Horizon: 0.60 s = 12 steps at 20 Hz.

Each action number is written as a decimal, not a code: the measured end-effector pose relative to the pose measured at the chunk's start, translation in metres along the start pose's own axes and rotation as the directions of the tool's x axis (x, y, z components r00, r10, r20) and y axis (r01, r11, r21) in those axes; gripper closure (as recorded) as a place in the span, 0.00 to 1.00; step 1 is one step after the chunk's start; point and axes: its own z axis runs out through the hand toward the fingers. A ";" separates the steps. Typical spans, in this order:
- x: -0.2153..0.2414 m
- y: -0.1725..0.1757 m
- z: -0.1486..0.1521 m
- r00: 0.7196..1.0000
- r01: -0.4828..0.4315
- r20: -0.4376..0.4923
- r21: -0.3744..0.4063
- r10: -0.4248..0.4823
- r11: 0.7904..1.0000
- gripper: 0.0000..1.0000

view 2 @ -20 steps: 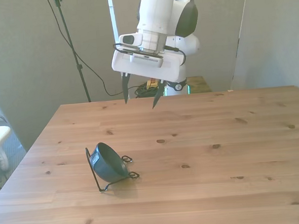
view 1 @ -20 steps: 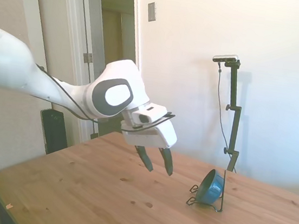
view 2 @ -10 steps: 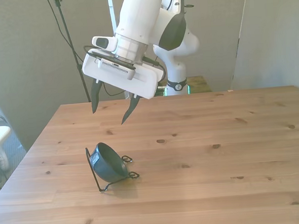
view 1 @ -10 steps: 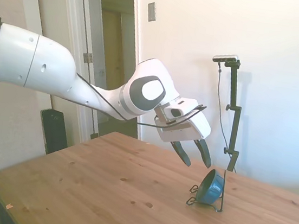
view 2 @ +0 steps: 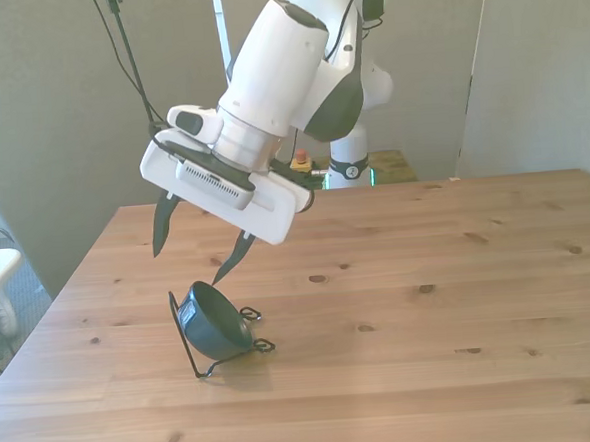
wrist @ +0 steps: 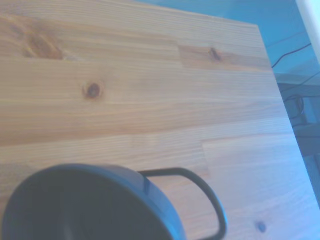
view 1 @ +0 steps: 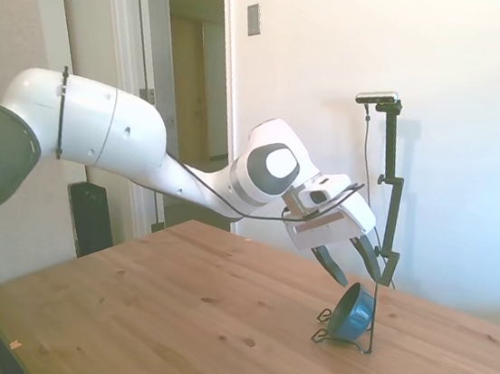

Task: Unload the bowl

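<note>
Hand [view 2: 191, 259], fingers apart, hangs just above the bowl [view 2: 215, 321] propped on edge in its rack [view 2: 199, 361]

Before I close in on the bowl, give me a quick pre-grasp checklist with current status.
1. Fingers open: ok; the gripper shows a clear gap.
2. Bowl seated in the wire rack, tilted on edge: ok.
3. Gripper above the bowl, not touching: ok.
4. One fingertip close to the bowl rim: ok, in the front view.
5. Fingers straddling the rim: cannot tell.
6. Table beside the rack free for set-down: ok.
</note>
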 end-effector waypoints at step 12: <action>-0.017 -0.051 -0.006 0.999 0.030 -0.018 -0.005 -0.030 1.000 0.00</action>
